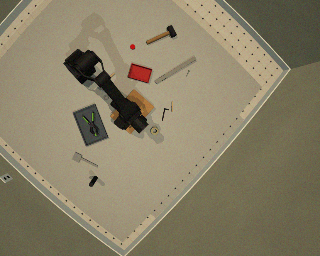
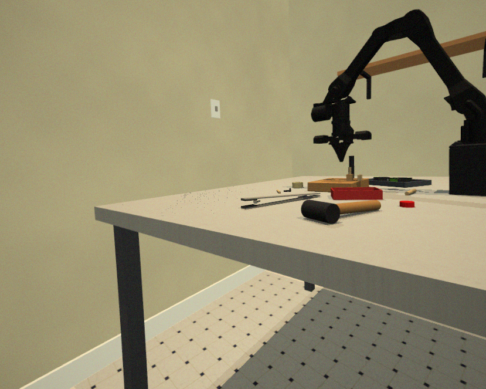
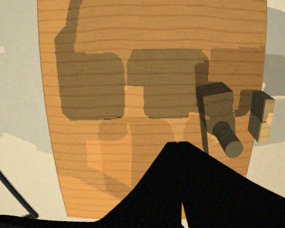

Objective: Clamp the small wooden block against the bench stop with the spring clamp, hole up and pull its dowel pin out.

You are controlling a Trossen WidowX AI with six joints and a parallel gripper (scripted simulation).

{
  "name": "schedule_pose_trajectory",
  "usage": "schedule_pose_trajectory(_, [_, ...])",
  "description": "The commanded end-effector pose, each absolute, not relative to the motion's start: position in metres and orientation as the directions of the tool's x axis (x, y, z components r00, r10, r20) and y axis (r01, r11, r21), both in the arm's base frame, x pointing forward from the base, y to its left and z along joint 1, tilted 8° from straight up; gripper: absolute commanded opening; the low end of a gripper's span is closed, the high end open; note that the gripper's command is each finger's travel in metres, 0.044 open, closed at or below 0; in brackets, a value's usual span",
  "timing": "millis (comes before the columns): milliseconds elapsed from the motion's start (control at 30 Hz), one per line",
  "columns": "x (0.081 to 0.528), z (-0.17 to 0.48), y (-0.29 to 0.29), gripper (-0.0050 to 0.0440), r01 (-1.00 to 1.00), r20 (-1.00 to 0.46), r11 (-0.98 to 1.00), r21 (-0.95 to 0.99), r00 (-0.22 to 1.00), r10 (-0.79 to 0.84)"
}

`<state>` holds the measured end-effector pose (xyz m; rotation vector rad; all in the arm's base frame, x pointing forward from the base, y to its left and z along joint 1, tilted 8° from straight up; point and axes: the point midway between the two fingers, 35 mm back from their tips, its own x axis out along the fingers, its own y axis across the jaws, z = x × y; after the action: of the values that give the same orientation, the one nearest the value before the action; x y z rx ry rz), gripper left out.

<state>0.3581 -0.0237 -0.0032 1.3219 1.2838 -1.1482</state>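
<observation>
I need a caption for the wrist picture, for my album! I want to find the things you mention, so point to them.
Black gripper [image 1: 130, 127] [image 2: 341, 160] [image 3: 176, 151], shut, above a wooden board [image 1: 145, 105] [image 2: 329, 187] [image 3: 162, 22] bearing a pinned block [image 2: 349, 177] [image 3: 217, 102].

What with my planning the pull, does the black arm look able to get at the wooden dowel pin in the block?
Probably yes: its black pincer hangs above, shut, and nothing shows between it and the upright pin; it must open first.

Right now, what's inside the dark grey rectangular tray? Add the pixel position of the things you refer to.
Dark grey rectangular tray [image 1: 100, 129] [image 2: 421, 183]: black spring clamp with green grips [image 1: 92, 124] [image 2: 393, 179]. Tray floor directly under the clamp is covered, can't see it.
</observation>
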Motion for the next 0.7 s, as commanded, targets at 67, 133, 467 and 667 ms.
schedule_pose_trajectory(67, [0.358,-0.003,-0.024,0.0000,1.000,-0.992,-0.019,0.013,0.015,0.127])
schedule_pose_trajectory(133, [0.359,-0.004,-0.024,0.0000,1.000,-0.992,-0.027,0.013,0.016,0.129])
schedule_pose_trajectory(467, [0.360,-0.012,-0.023,0.0000,0.999,-0.991,-0.037,0.012,0.017,0.131])
schedule_pose_trajectory(667, [0.361,-0.021,-0.021,0.0000,0.999,-0.991,-0.037,0.012,0.017,0.131])
